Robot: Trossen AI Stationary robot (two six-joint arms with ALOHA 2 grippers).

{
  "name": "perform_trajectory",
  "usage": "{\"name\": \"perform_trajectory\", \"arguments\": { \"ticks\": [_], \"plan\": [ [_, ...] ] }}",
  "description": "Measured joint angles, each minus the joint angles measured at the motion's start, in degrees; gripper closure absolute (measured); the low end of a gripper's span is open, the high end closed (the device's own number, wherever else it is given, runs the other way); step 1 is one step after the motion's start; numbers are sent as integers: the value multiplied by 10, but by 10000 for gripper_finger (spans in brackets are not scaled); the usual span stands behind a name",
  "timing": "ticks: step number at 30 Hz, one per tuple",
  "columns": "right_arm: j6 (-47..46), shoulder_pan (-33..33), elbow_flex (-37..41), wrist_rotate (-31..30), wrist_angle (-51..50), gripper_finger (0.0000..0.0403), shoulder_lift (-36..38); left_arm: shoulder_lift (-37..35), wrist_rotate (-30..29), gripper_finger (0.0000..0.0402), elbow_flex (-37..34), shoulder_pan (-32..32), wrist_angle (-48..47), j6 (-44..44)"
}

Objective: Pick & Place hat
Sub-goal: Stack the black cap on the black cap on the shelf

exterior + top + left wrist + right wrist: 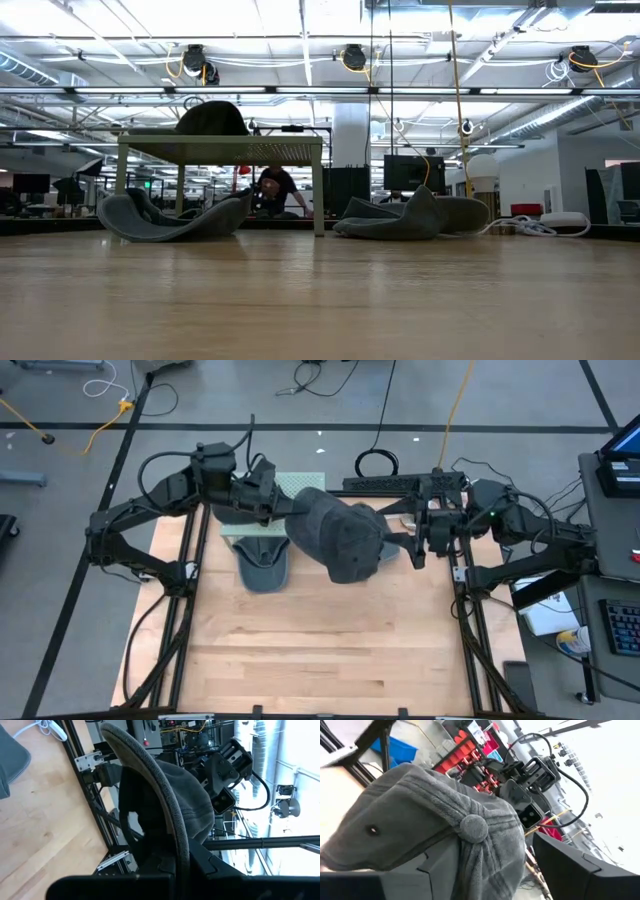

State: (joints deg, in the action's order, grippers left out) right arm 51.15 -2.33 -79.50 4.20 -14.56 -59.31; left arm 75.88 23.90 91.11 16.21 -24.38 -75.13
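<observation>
A dark grey cap [340,538] hangs in the air between both grippers, above the low view's field. My left gripper [268,502] is shut on its brim, and my right gripper [410,546] is closing on its crown [445,820]. A second grey cap [263,566] lies on the table with its underside up [170,216]. Another cap [410,216] lies flat to the right of the pale green stand [220,150]. A dark hat crown [212,118] sits on the stand's top. My left gripper pinches the brim's edge [172,845] between its two fingers, with the brim standing edge-on between them. It comes level from the table's left. The crown [190,805] reaches away toward the other arm, lifted clear. My right gripper is closing on the crown just below the top button [472,827], with gathered fabric [480,870] between its fingers [420,872]. It comes level from the table's right. The cap is clear of the table.
The green stand [290,488] stands at the table's far left-middle, partly under my left arm. Black frame rails [465,610] run along both table sides. The near half of the wooden table [320,650] holds nothing. Cables and a person show in the room beyond.
</observation>
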Motion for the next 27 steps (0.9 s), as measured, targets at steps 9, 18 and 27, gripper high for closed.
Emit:
{"name": "perform_trajectory", "arguments": {
  "ticks": [9,18,27],
  "plan": [
    [8,0,0,-1,0,315,0,0,0,394,0,0,-9,6],
    [17,0,0,-59,2,394,2,0,0,392,0,0,-11,19],
    [16,0,0,-60,61,399,39,0,2,310,0,20,46,82]
  ]
}}
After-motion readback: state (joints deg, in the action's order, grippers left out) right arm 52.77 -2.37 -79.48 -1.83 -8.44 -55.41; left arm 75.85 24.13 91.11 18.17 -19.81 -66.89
